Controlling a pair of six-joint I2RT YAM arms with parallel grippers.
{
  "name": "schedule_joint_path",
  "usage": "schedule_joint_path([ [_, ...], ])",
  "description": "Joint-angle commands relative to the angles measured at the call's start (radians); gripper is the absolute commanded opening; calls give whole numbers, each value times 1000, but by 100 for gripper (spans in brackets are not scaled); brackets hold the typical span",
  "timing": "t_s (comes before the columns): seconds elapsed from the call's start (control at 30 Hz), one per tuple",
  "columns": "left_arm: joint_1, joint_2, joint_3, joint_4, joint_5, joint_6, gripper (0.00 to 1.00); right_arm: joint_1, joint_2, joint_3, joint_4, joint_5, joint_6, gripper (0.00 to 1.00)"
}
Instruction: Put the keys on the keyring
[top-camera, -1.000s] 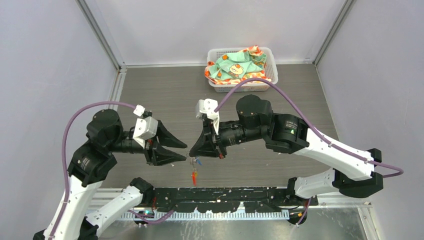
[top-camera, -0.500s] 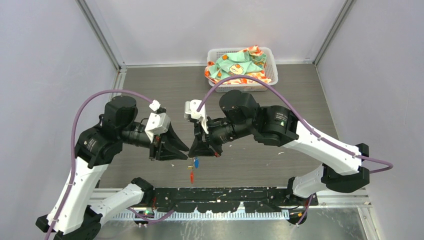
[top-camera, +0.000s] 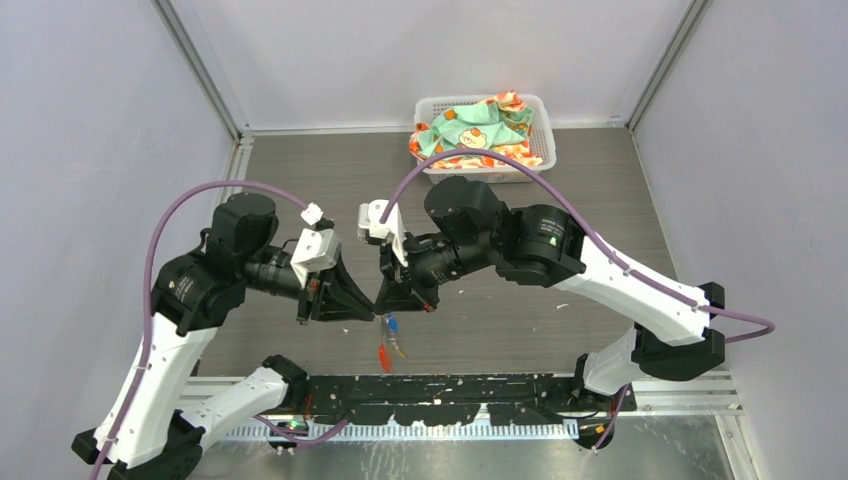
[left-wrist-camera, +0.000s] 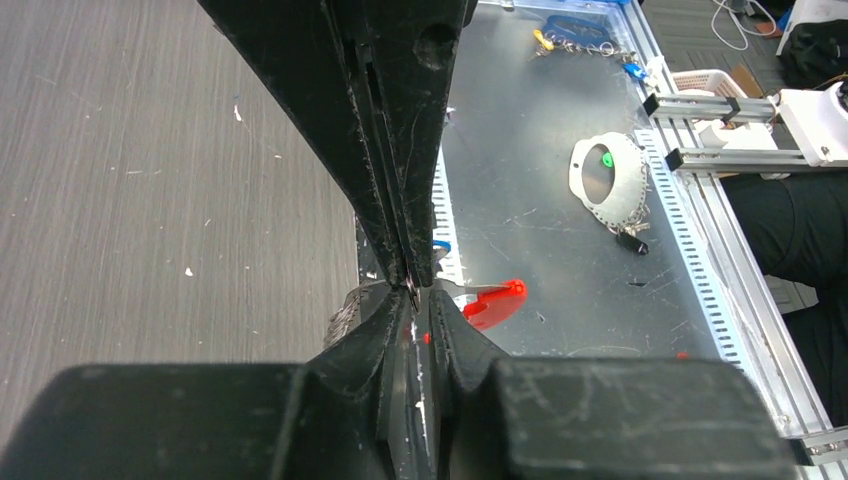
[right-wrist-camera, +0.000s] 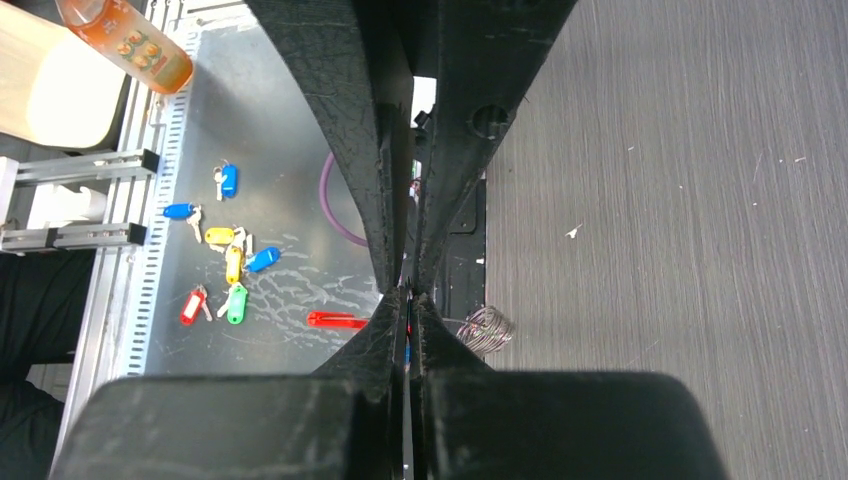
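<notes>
My two grippers meet tip to tip above the table's near edge. The right gripper (top-camera: 385, 303) (right-wrist-camera: 408, 295) is shut on the keyring, whose grey coiled bunch (right-wrist-camera: 487, 329) (left-wrist-camera: 345, 312) sticks out beside the fingers. Its long red tag (top-camera: 384, 357) (left-wrist-camera: 495, 301) (right-wrist-camera: 335, 320) dangles below. A blue-tagged key (top-camera: 392, 324) (left-wrist-camera: 440, 245) hangs under the tips, with a pale sliver beside it. Yellow tags show on the metal plate. The left gripper (top-camera: 372, 312) (left-wrist-camera: 410, 300) has its jaws almost together round a sliver of metal; whether they pinch it is unclear.
A white basket (top-camera: 483, 135) holding patterned cloth stands at the back. A black rail (top-camera: 450, 390) runs along the near edge. On the metal plate below it lie several loose tagged keys (right-wrist-camera: 225, 265), an orange bottle (right-wrist-camera: 125, 40) and a white round part (left-wrist-camera: 608, 180).
The left gripper has turned, and its jaws have narrowed from clearly open. The right arm has shifted left with the keyring hanging from it.
</notes>
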Motion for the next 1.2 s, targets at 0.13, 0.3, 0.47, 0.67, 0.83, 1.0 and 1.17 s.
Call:
schedule_joint_path([
  [0.13,1,-2,18,25,19,4,1,3,9,58,19,-21,1,10],
  [0.3,1,-37,-24,150,-59,-69,0,1,-43,1,102,8,54,42],
  [0.47,1,-129,-129,395,-69,-254,0,-31,-209,-183,270,49,142,53],
  [0.67,1,-131,-139,518,-35,-389,0,-71,-348,-356,385,93,224,53],
  [0.83,1,-128,-132,530,-13,-408,0,-83,-372,-408,438,88,246,54],
  [1.0,1,-132,-133,529,-22,-407,0,-86,-355,-404,496,38,259,53],
  [1.17,1,-137,-131,529,-17,-410,0,-86,-335,-414,518,19,265,49],
])
